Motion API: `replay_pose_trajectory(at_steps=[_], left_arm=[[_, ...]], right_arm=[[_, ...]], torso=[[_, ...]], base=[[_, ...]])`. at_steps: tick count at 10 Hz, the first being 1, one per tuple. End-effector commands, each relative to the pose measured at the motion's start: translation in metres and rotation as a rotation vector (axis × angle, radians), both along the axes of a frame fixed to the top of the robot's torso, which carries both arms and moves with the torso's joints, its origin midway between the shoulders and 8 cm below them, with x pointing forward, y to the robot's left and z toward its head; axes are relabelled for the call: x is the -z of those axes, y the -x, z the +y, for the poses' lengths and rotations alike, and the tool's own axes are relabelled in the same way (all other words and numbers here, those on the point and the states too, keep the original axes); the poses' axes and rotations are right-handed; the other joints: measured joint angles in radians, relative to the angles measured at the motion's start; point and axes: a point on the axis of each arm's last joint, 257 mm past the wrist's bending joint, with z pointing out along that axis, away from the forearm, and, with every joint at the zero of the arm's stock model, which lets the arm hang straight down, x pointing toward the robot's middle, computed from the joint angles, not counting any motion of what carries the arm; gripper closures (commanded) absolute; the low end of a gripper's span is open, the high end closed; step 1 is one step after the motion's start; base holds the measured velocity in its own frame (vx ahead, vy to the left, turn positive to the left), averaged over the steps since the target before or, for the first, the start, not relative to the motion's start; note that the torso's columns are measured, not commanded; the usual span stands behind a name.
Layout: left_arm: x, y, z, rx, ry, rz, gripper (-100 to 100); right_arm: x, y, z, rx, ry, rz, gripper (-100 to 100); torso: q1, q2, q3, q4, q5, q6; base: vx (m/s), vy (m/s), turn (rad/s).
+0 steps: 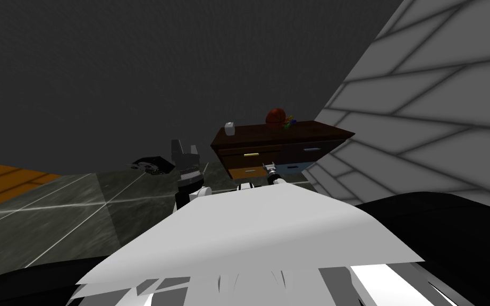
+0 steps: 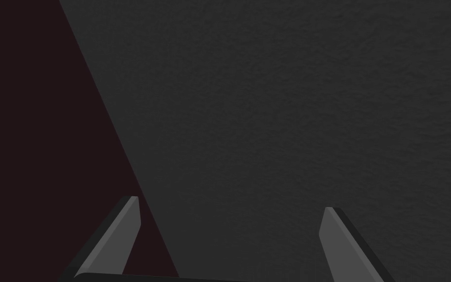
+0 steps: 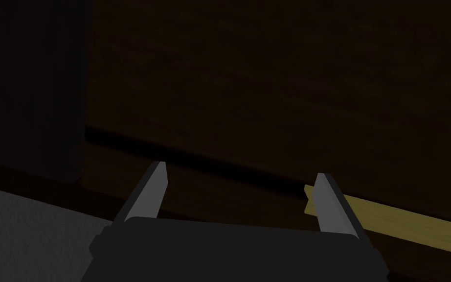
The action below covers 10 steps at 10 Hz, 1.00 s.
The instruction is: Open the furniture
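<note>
The dark brown dresser (image 1: 281, 139) stands at the grey wall (image 1: 132, 79), close before the right gripper (image 3: 239, 171). This gripper's fingers are spread, and the yellow drawer handle (image 3: 395, 220) lies just outside one finger (image 3: 329, 203). The left gripper (image 2: 232, 203), spread too, is raised beside the dresser.

So the left tool (image 2: 232, 204) has its two fingers (image 2: 122, 240) spread wide with nothing between them. They're thin, light grey blades, angling inward from the dark body (image 2: 161, 278) at their base. Straight ahead of the tool there's a flat dark grey surface (image 2: 293, 107) with a faint grainy texture. Past one finger sits a flat dark reddish-brown surface (image 2: 33, 137), and the straight slanted edge where the two meet runs right behind that finger. Can't tell if the tool touches either.
</note>
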Motion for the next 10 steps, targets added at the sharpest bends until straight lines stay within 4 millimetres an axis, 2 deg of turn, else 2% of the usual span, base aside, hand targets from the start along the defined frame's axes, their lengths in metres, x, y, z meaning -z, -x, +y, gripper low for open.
replay_pose_trajectory(at_steps=[1, 10], left_arm=[[0.0, 0.0, 0.0, 0.0, 0.0, 0.0, 0], [0.0, 0.0, 0.0, 0.0, 0.0, 0.0, 0]], right_arm=[[0.01, 0.003, -0.004, 0.007, 0.091, 0.028, -100], [0.022, 0.006, -0.013, -0.002, 0.438, 0.074, -100]], torso=[[0.0, 0.001, 0.0, 0.0, 0.0, 0.0], [0.0, 0.0, 0.0, 0.0, 0.0, 0.0]], base=[[0.026, 0.027, 0.045], [0.025, 0.036, 0.031]])
